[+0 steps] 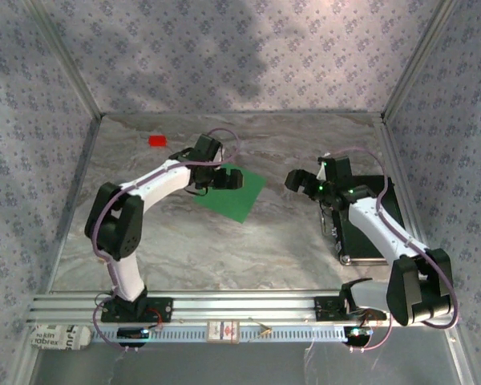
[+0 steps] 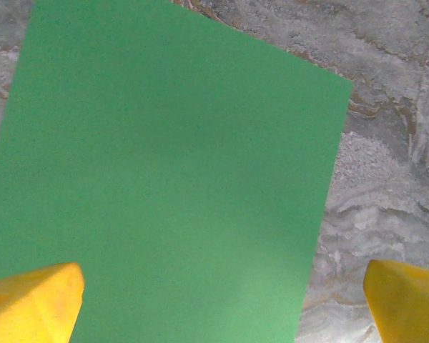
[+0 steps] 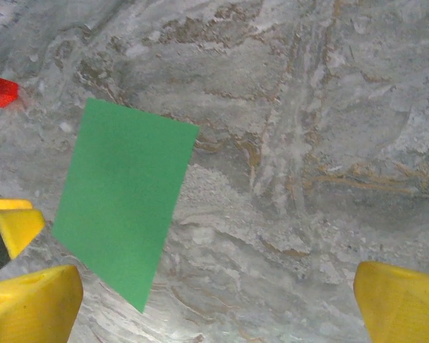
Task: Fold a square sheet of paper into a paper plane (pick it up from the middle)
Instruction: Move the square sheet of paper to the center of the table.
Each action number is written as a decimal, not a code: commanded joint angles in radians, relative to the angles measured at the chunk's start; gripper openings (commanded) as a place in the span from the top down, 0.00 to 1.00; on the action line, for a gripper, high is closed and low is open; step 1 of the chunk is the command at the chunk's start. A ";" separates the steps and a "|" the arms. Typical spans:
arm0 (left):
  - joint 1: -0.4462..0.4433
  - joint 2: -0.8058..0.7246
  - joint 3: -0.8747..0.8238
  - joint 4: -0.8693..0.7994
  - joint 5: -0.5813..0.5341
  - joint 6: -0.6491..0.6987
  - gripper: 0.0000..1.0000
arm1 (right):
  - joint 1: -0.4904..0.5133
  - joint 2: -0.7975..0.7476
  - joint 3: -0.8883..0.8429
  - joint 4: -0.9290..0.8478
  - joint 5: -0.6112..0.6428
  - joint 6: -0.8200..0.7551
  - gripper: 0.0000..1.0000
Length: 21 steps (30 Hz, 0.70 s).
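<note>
the left gripper [image 2: 218,309] is standing wide open and gripping nothing; its yellow fingers [image 2: 30,300] are showing at 7 and 5 o'clock of the wrist view, one over green, the other over bare stone. it is hovering above the green sheet [image 2: 164,179], over the sheet's 9 o'clock side in the top view; the tips are not touching the paper.

the right gripper [image 3: 218,304] is also gaping fully and carrying nothing, hanging over the marble table [image 1: 224,249], well apart from the sheet at its 3 o'clock and looking across at it.

the sheet is lying flat and unfolded near the middle of the table, turned like a diamond, with no crease showing. a small red block [image 1: 157,141] is sitting apart at the sheet's 10 o'clock.

as for progress, the work is looking to be at its very beginning: the paper is not yet lifted, no fold is made, and no dart shape is appearing. what is remaining, by my reading, is everything: pinching the sheet up from its middle, then making each fold and pressing the creases.
</note>
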 commanded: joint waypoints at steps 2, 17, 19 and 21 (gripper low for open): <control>0.005 0.079 0.091 -0.074 0.029 0.028 0.00 | -0.004 0.006 -0.031 0.032 -0.015 0.023 0.01; -0.027 0.264 0.209 -0.207 -0.005 -0.071 0.11 | 0.006 0.023 -0.058 0.074 -0.049 0.070 0.01; -0.027 0.251 0.173 -0.206 -0.031 -0.116 0.11 | 0.008 0.023 -0.058 0.065 -0.050 0.067 0.01; -0.029 0.229 0.119 -0.201 -0.043 -0.170 0.14 | 0.008 0.018 -0.053 0.051 -0.041 0.064 0.01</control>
